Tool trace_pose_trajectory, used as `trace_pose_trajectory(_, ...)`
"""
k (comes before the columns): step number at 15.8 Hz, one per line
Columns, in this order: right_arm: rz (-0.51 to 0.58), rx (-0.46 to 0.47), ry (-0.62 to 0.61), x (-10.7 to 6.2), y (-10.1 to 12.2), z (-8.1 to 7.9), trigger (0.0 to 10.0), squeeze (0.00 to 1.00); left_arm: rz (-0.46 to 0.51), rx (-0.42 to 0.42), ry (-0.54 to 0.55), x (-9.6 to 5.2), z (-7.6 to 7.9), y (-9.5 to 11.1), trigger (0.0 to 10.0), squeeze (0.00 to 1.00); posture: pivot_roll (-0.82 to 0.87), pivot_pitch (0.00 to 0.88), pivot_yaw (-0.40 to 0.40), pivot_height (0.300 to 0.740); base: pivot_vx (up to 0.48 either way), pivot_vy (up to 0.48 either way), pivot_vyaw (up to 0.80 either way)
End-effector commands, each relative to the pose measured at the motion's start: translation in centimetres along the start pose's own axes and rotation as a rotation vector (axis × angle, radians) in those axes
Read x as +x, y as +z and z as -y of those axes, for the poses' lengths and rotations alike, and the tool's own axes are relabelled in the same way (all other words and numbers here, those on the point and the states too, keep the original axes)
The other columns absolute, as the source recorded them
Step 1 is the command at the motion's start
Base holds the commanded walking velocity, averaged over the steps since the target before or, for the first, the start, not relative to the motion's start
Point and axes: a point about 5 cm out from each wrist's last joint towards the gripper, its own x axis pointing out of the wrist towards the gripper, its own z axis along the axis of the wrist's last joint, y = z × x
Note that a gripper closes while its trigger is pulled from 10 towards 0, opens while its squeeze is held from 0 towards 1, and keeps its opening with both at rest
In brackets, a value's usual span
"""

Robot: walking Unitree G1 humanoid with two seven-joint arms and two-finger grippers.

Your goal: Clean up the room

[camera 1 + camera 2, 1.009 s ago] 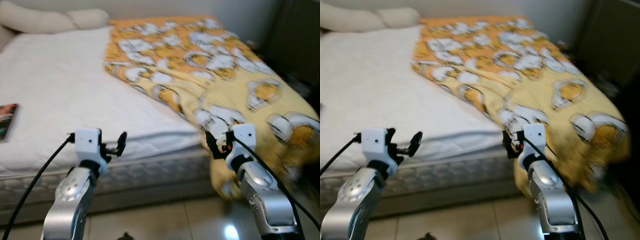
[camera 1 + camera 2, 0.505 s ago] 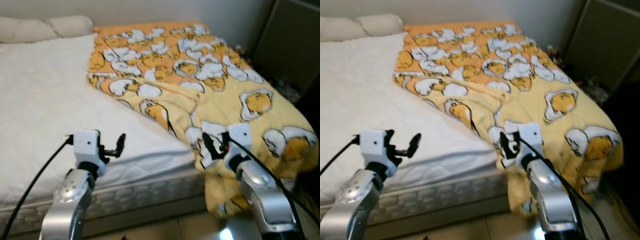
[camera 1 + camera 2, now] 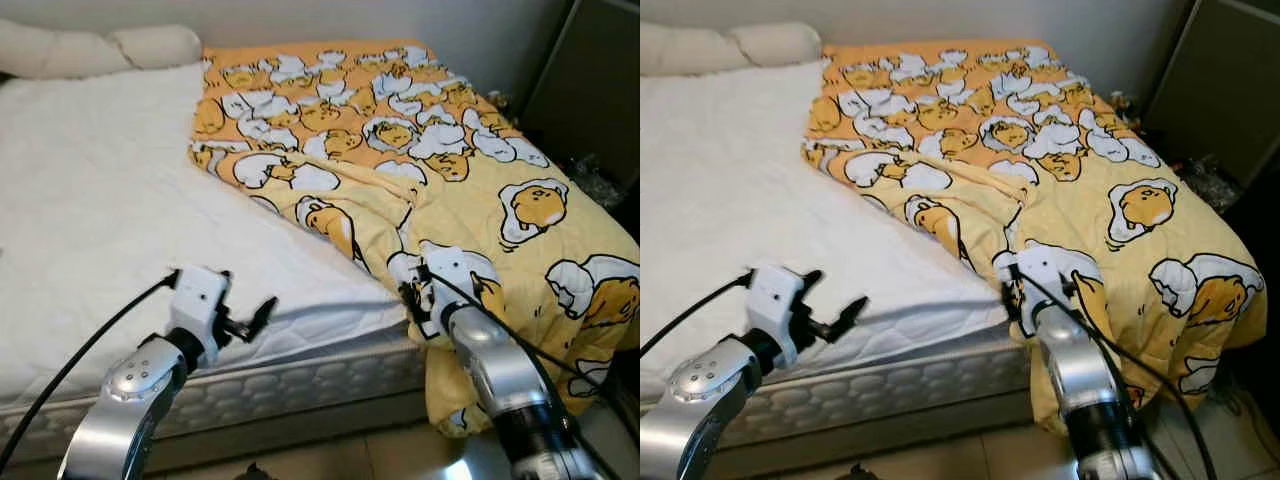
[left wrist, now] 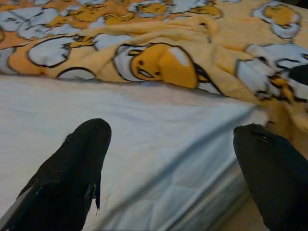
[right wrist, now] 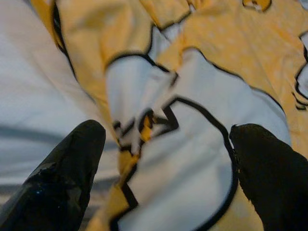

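A yellow blanket (image 3: 440, 170) printed with cartoon eggs lies rumpled over the right half of the bed, its corner hanging off the foot. The left half shows a bare white mattress sheet (image 3: 90, 210). My right gripper (image 3: 418, 300) is open and hovers right over the blanket's near corner (image 5: 173, 144), one finger (image 5: 62, 178) on each side of a white patch. My left gripper (image 3: 258, 318) is open above the sheet at the bed's front edge, to the left of the blanket's folded edge (image 4: 159, 62).
Two pale pillows (image 3: 90, 48) lie at the head of the bed. A dark cabinet (image 3: 600, 90) stands at the right with clutter on the floor beside it. The quilted mattress side (image 3: 300, 385) faces me, and glossy tile floor (image 3: 340, 450) lies below.
The camera has shifted and come closer to the bed. My right gripper has moved down onto the blanket's near corner. My left gripper has shifted at about the same height.
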Motion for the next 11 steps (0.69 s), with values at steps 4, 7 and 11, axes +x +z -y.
trace_pose_trajectory(4, -0.126, -0.001, -0.020, 2.5, -1.2, 0.9, 10.0, 0.00, -0.062, 0.064, -0.207, 0.7, 0.4, 0.3, 10.0, 0.00, 0.00, 0.000, 0.032, 0.740, 0.000, 0.000, 0.00)
trace_pose_trajectory(7, -0.117, 0.078, 0.026, 3.1, -1.1, 0.7, 10.0, 0.00, -0.069, 0.089, -0.255, 0.9, 0.2, 0.7, 10.0, 0.00, 0.01, 0.000, 0.034, 0.740, 0.000, 0.000, 0.00)
trace_pose_trajectory(11, -0.124, 0.047, 0.066, 3.3, -1.1, 0.5, 1.0, 0.00, -0.071, 0.105, -0.266, 1.1, -0.1, 0.9, 10.0, 0.00, 0.02, 0.000, 0.032, 0.740, 0.000, 0.000, 0.00)
